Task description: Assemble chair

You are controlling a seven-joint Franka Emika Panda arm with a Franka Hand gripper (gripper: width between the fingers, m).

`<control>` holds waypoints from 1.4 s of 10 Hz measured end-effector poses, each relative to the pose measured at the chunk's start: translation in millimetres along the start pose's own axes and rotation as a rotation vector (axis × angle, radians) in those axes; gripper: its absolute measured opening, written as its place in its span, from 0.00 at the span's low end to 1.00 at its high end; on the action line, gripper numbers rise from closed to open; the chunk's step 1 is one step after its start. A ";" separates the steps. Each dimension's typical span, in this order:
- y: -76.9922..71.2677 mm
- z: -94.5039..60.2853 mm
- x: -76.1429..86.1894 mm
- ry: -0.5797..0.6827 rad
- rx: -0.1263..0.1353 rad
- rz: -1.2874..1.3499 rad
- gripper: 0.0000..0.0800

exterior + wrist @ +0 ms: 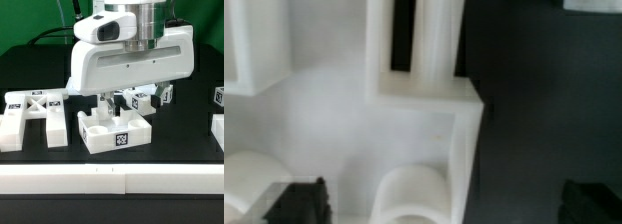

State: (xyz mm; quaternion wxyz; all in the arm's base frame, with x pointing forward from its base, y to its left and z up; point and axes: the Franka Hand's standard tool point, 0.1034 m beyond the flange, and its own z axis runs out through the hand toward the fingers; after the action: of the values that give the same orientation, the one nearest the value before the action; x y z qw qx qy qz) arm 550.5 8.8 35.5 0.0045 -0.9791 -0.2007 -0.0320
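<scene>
A long white strip (110, 180) runs across the front of the black table (175, 140), nearest the camera. Behind it, at the exterior view's left, the X-braced frame (33, 112) lies flat, close to the arm. In the middle sits the seat block (113, 132), tag facing forward. The pincer (118, 104) hangs directly over its rear half, jaws spread most of the way and holding nothing. In the wrist view the dark fingertips (295, 203) stand far apart. A white part, probably the same block, fills only the left part of the space between and beyond them. Whether the tips touch it I cannot tell. Just behind and to the right lie two legs (150, 98), close to the pincer's right side. Another white part (217, 128) sits at the far right edge.

The main risk, as I judge it, is a poor straddle. If the descent is off-centre, one finger would land on the block's raised rim rather than beside it, tipping the block or shoving it along the table. A skewed closing could twist it. The nearby legs could also be knocked by the outer finger.
</scene>
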 end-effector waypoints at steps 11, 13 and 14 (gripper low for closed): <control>-7.3 20.8 -4.6 -0.002 0.007 -0.009 0.06; -7.4 20.8 -4.6 -0.002 0.007 -0.009 0.04; -7.4 20.8 -4.6 -0.002 0.007 -0.009 0.04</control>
State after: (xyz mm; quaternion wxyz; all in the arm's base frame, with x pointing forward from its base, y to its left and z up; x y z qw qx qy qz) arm 544.7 14.3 14.4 0.0075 -0.9782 -0.2052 -0.0302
